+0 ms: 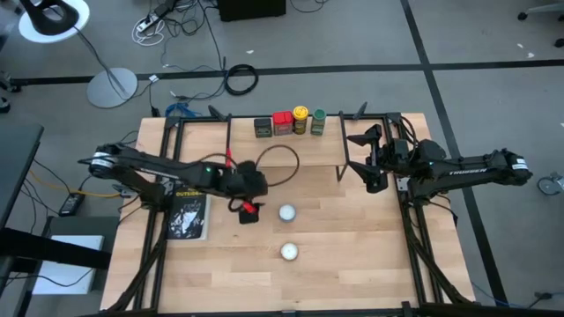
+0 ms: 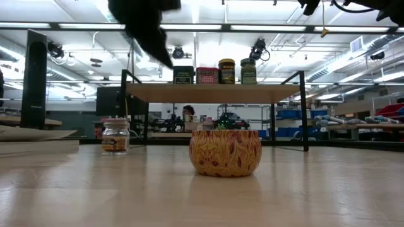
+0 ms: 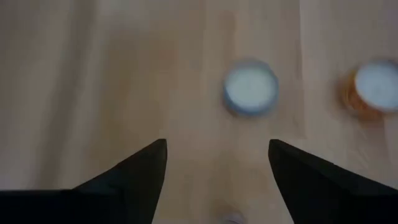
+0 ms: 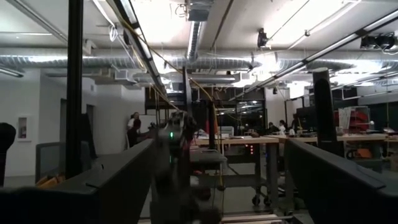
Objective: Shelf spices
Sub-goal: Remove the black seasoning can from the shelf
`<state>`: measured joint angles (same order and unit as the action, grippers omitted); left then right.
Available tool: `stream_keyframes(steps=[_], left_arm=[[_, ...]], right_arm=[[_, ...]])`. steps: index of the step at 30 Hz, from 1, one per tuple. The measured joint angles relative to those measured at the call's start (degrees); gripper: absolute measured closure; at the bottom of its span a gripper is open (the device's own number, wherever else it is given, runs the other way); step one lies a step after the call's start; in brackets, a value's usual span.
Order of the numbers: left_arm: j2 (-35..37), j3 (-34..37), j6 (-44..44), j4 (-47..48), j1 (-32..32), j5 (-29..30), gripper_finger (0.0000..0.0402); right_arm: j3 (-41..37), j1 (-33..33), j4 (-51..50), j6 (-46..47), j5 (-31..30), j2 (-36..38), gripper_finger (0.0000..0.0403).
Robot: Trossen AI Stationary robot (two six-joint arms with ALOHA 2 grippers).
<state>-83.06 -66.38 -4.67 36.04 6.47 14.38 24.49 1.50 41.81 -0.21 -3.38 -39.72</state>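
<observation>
The shelf (image 1: 291,143) (image 2: 214,93) stands at the table's far side. On it in a row are the dark square tin (image 1: 262,127), red box (image 1: 282,122), yellow-lidded jar (image 1: 300,120) and green-lidded jar (image 1: 318,121). A small grey-lidded glass jar with tan contents (image 1: 287,212) (image 2: 115,135) (image 3: 250,87) stands on the table. My left gripper (image 1: 249,211) (image 3: 217,155) hovers open above the table, over that jar, pointing down. My right gripper (image 1: 370,163) (image 4: 217,180) is open, raised near the shelf's right end, pointing level.
A round leaf-patterned tin with a white lid (image 1: 289,252) (image 2: 225,152) (image 3: 376,87) stands nearer the table's near edge. A dark booklet (image 1: 188,214) lies on the left. A black cable loops over the shelf (image 1: 278,163). Bare wood lies right of the two white-lidded containers.
</observation>
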Motion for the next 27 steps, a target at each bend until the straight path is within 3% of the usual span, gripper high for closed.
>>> stream_keyframes(steps=[6,8,19,27], left_arm=[[4.5,-7.8,6.8,10.0,-3.8,15.6,0.0115],[4.5,-10.3,8.8,11.7,-7.3,16.9,0.0115],[3.9,-13.4,16.3,10.1,-24.9,5.2,0.0075],[3.9,-13.4,22.1,6.2,-29.0,-0.8,0.0032]], right_arm=[[0.0,0.0,0.3,0.0,-0.3,0.0,0.0051],[0.0,0.0,0.8,0.0,-0.3,0.0,0.0051],[0.0,0.0,1.0,3.1,-0.2,0.0,0.0051],[0.0,0.0,0.8,3.1,-0.2,0.0,0.0052]])
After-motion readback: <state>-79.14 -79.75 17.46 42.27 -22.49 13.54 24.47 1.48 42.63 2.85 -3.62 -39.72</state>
